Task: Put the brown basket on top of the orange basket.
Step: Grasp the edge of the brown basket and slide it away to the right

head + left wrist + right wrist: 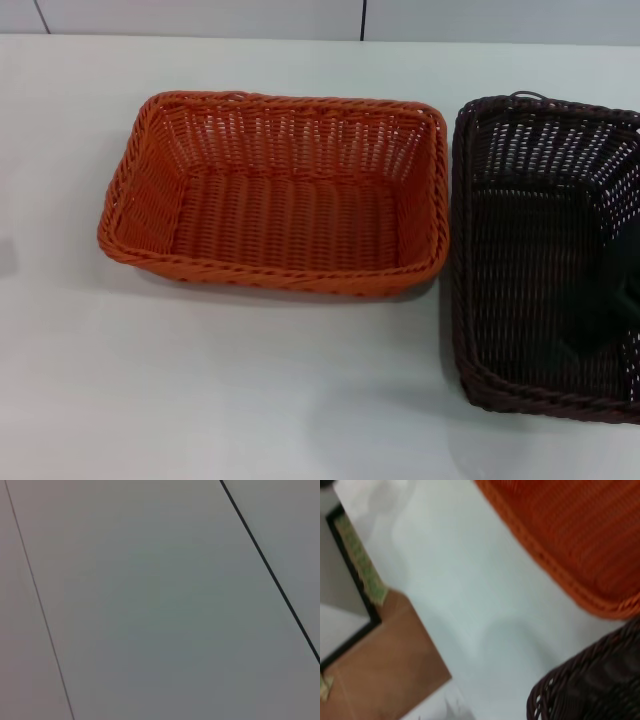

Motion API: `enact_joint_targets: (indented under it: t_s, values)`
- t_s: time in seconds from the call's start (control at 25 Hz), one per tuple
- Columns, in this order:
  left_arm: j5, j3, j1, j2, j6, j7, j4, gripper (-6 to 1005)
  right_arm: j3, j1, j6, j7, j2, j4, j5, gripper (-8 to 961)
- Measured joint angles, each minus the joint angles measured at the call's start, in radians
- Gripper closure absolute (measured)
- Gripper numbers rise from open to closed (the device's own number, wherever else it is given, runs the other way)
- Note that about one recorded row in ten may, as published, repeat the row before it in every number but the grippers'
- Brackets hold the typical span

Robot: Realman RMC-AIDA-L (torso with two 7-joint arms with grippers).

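The orange basket (272,190) sits on the white counter (200,380), roughly in the middle of the head view, upright with its open side up and nothing in it. The brown basket (545,255) stands just beside it on the robot's right, also upright on the counter, its long rim running close along the orange basket's short end with a narrow strip of counter between them; whether the two rims touch at the far corner cannot be told. The brown basket runs off the right edge of the head view.

A dark blurred shape, the right claw (608,290), reaches down into the brown basket from the right edge, over its floor near the right side. I cannot tell whether that claw is wide, narrow or holding anything. The right wrist view shows a corner of the brown basket's braided rim (585,680), the orange basket's rim (560,555) past it, and white counter between.

The left claw does not show anywhere; the left wrist view shows only a plain pale surface (160,610) crossed by two thin lines.
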Motion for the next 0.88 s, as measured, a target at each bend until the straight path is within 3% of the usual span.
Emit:
enact_joint_targets:
  t_s: [0.12, 0.36, 0.88]
  values:
    - [0.0, -0.006, -0.004, 0.0, -0.008, 0.0, 0.0, 155, -0.062, 0.01, 0.011, -0.004, 0.003, 0.043, -0.03, 352]
    - [0.004, -0.007, -0.007, 0.0, -0.019, 0.001, 0.0, 155, -0.134, 0.037, 0.052, -0.041, 0.036, 0.128, -0.128, 356]
    - [0.008, -0.005, -0.013, 0.0, -0.027, 0.001, 0.001, 155, -0.268, 0.078, 0.159, -0.053, 0.047, 0.322, -0.14, 364]
